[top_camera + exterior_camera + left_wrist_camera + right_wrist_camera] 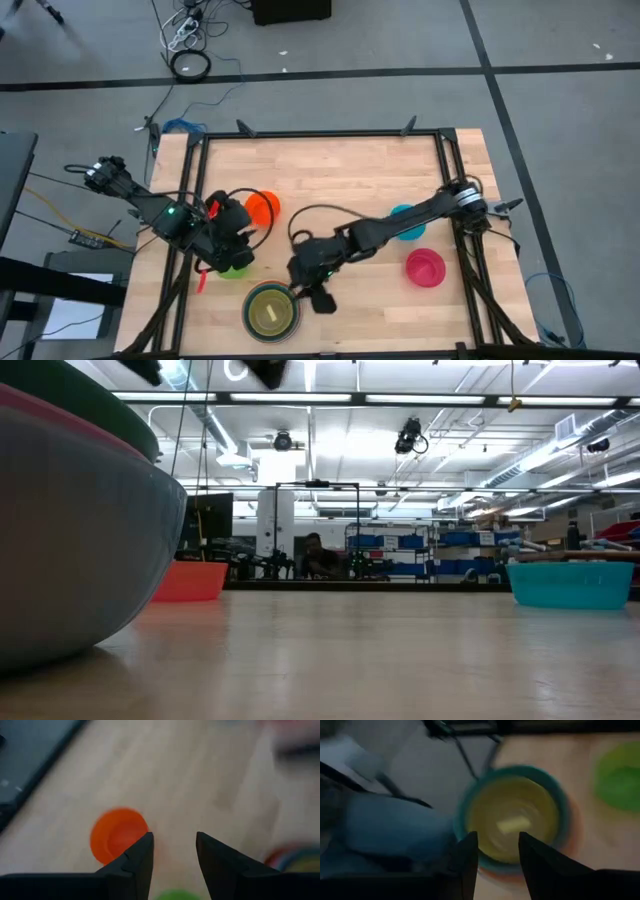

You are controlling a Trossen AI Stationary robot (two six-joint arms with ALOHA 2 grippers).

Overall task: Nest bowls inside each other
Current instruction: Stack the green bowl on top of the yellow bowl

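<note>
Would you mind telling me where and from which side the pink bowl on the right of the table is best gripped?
I would take the pink bowl by its rim, coming straight down from above with one finger inside and one outside. It sits upright, mouth up, and stands alone on the table, apart from the cyan bowl, so any part of the rim looks free; the side facing the right gripper seems easiest.

My fingers (140, 865) are black. Orange bowl (262, 207), green bowl (236, 268), yellow-centred teal-rimmed stack (271, 311), cyan bowl (406, 222), pink bowl (425, 267), pale wood table (340, 170).
</note>
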